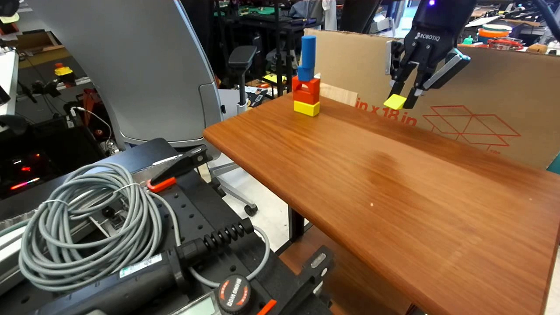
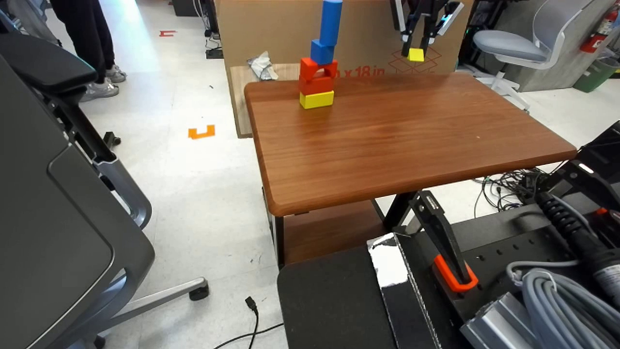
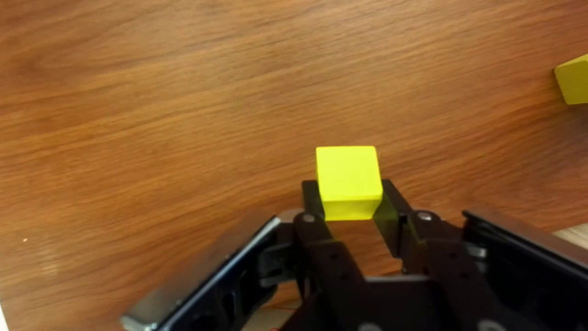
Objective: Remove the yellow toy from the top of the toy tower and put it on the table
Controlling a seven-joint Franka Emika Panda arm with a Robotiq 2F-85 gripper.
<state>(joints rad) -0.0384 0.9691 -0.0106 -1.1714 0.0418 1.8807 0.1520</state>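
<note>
Two black fingers [image 3: 312, 197] clasp a yellow cube [image 3: 350, 183] above the wooden surface [image 1: 393, 188], apart from the block tower [image 1: 306, 75]; likely the carrying step; next needs lowering, then release.

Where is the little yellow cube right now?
In both exterior views, the little yellow cube is held in the gripper above the table, to the right of the toy tower.

A coiled grey cable [image 1: 142, 221] lies beside a clamp [image 1: 181, 165], near a grey chair [image 1: 148, 74].
</note>
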